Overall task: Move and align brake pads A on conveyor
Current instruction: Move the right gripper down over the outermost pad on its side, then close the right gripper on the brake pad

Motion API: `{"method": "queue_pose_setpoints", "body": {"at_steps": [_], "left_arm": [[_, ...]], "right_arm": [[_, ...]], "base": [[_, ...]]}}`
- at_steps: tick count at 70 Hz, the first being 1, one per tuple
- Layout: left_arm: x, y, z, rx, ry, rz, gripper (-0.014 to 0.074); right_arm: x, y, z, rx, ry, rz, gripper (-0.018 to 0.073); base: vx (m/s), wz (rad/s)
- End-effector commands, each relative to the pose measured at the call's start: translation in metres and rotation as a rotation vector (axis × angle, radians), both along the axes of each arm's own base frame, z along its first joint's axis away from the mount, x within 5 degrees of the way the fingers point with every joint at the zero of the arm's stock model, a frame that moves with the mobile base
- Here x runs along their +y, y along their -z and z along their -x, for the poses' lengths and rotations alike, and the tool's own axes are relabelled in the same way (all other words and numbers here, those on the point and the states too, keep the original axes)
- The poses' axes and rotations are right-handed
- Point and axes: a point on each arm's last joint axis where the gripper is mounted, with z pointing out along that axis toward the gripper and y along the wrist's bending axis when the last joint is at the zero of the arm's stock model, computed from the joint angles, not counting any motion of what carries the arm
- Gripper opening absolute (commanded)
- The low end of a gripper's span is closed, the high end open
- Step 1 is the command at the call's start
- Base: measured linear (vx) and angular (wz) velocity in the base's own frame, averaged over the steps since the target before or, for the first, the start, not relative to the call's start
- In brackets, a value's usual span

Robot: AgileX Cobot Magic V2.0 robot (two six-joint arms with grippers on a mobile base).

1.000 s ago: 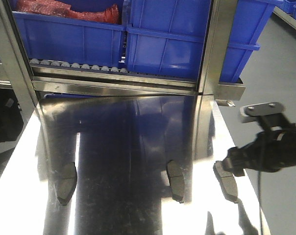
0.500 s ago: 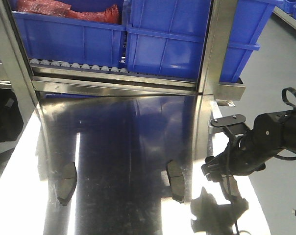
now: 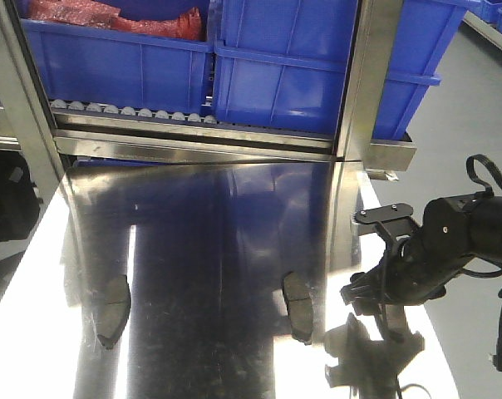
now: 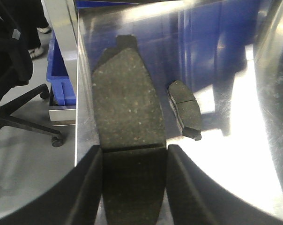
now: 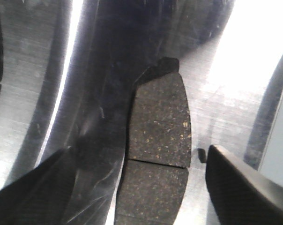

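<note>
Right gripper (image 5: 141, 152) has dropped closer over its brake pad (image 5: 160, 117) — fingers wide, the pad flat on the worktop (image 5: 33, 70) between them, nearer one finger. Closing off-centre could skid it across slick steel — left gripper (image 4: 134, 149) clamps a second pad (image 4: 127, 93).

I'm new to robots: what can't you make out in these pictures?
Front view: the right arm hides whatever lies under it; the left arm is out of frame.
Right wrist view: the bottom edge cuts off the near end of the pad between the right end effector's open fingers.
Left wrist view: whether the left end effector clamps the large pad or merely straddles it; blurred, cropped fingers.
Conveyor: mostly hidden under the blue bins in the front view.
</note>
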Motion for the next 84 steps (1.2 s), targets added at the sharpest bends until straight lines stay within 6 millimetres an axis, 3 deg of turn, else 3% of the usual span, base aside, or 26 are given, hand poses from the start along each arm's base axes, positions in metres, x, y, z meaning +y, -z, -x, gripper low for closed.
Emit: {"method": "queue_pose_setpoints", "body": {"at_steps": [1,27,51,64,84], "left_arm": [[0.0,-0.016,-0.004,-0.106,-0.004,0.018,0.0157],[0.0,-0.016,-0.004,-0.106,-0.004,0.018,0.0157],[0.0,-0.016,-0.004,-0.106,-0.004,0.018,0.0157],[0.0,-0.016,-0.004,-0.106,-0.004,0.018,0.0157],[0.0,-0.016,-0.004,-0.106,-0.004,0.018,0.0157]], "right_arm": [[0.0,-0.018,-0.006,-0.08,-0.003,-0.011,0.0477],[0.0,-0.017,-0.006,-0.079,-0.007,-0.009,0.033],[0.0,-0.016,-0.005,-0.069,-0.007,-0.007,0.0111],[0.0,-0.023,-0.003,-0.085,-0.01,-0.01,0.0099],[-0.002,-0.05,0.003,-0.169,-0.012,-0.029,0.01]], "base": [[0.0,0.0],[0.0,0.0],[0.0,0.0],[0.0,0.0],[0.0,0.0]]}}
